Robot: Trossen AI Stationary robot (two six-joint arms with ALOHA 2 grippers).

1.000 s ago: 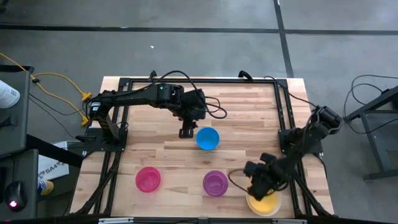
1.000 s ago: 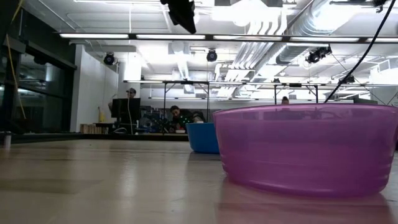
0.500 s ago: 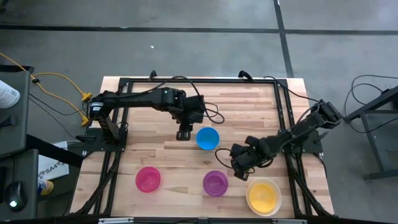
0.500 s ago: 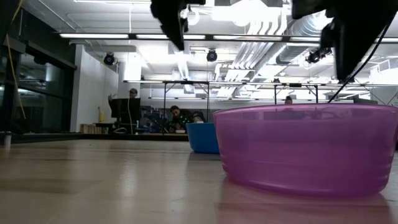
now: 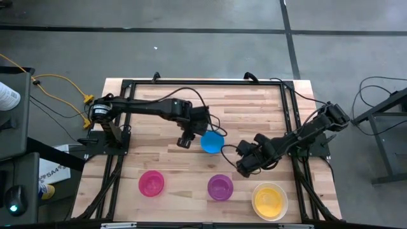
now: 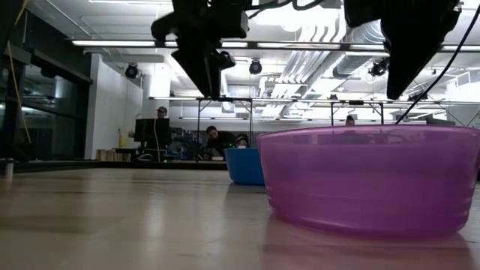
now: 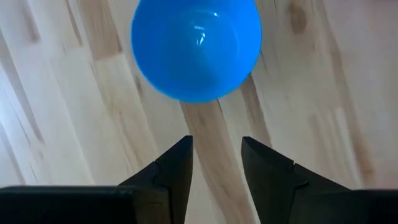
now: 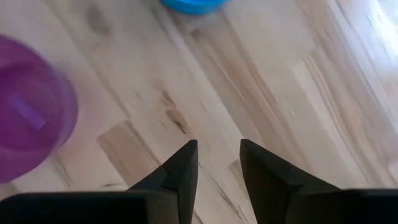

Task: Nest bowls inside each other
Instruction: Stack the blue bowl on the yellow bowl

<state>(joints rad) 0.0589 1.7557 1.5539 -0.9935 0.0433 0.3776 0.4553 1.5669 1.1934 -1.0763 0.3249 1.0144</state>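
Several small bowls stand on their bases on the wooden table: blue (image 5: 212,141) in the middle, pinkish-red (image 5: 151,183) and purple (image 5: 220,186) nearer the front, and yellow (image 5: 269,201), ringed by a pale rim, at the front right. My left gripper (image 5: 184,141) hangs open just left of the blue bowl (image 7: 196,46), pointing steeply down, with only wood between its fingers. My right gripper (image 5: 243,169) is open above bare wood between the blue bowl (image 8: 189,5) and the yellow bowl.
A black metal frame (image 5: 203,83) runs along the table's edges, with the arm bases at left and right. Cables loop over the table beside each arm. The low view shows the purple bowl (image 6: 367,180) close up and the blue bowl (image 6: 244,165) behind it.
My left gripper has come down beside the blue bowl and rolled about its own axis. My right gripper has swung from above the yellow bowl toward the table's left and far side, stopping between the blue and yellow bowls. No bowl has moved.
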